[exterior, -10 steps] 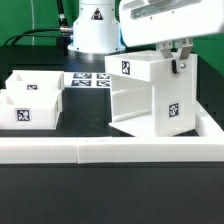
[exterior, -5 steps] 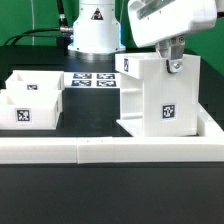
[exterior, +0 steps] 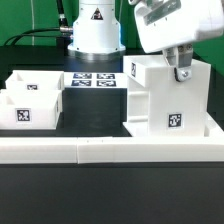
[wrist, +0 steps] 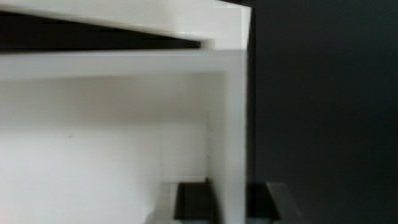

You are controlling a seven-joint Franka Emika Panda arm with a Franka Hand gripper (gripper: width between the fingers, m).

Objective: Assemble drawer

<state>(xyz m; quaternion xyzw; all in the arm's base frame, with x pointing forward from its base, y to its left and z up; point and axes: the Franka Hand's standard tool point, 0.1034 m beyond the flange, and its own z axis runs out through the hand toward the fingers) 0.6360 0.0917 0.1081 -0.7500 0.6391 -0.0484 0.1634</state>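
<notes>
The white plastic boxy drawer housing (exterior: 165, 105) is standing upright at the exterior view's right. Your two-finger gripper (exterior: 182, 72) has got its jaws clamped on the housing's top wall.

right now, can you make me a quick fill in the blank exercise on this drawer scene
1. The large white plastic boxy housing stands on the exterior view's ____ side.
2. The two small white open-top trays sit on the exterior view's ____ side.
3. The end effector grips the housing at its ____ edge.
4. The flat white marker board lies ____ the trays and the housing.

Missing words: right; left; top; between.
</notes>
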